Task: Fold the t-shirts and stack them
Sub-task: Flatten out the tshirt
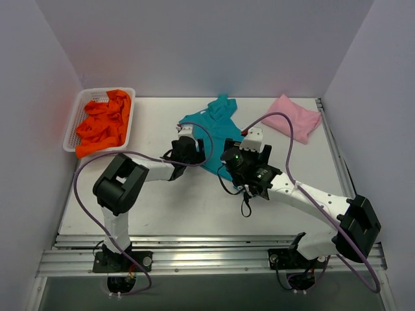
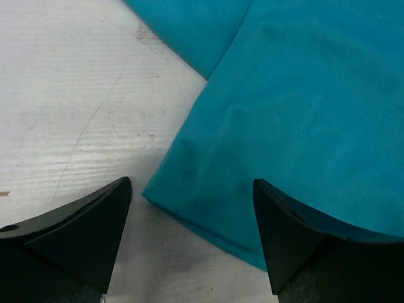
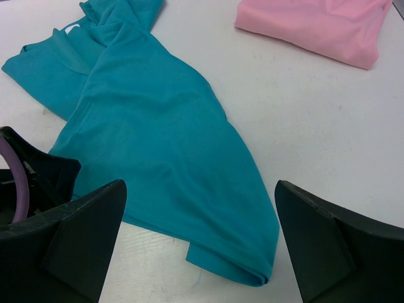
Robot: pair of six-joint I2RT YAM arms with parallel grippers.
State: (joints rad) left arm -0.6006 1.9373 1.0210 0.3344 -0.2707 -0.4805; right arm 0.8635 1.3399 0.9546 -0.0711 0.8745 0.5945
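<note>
table: white worktop (image 1: 162, 201) between pale walls, both arms reaching in from the near edge.
teal shirt: teal-turquoise soft cloth t-shirt (image 1: 217, 123), lying loosely spread near the middle of the table, toward the far side; collar end points to the far edge, hem corner points to the arms. partly doubled over on itself along one side (image 3: 158, 145).
left gripper: black two-finger gripper (image 1: 188, 139) at the shirt's left edge. in its wrist view the fingers stand well apart (image 2: 192, 189), low over the table; the folded edge of the teal cloth (image 2: 303, 113) runs into the gap. left finger over bare table, right finger over cloth. nothing pinched.
right gripper: black two-finger gripper (image 1: 253, 139) at the right side of the teal shirt, above it. jaws spread wide (image 3: 201, 189), nothing between them; the shirt's near corner lies below the gap.
pink shirt: light pink cloth t-shirt (image 1: 295, 116), folded into a flat packet at the far right corner of the table, apart from the teal one (image 3: 315, 28).
orange shirts: bright orange crumpled cloth shirts (image 1: 104, 123), heaped in the basket, spilling over its near end.
basket: white plastic lattice basket (image 1: 84, 94), far left of the table against the wall.
</note>
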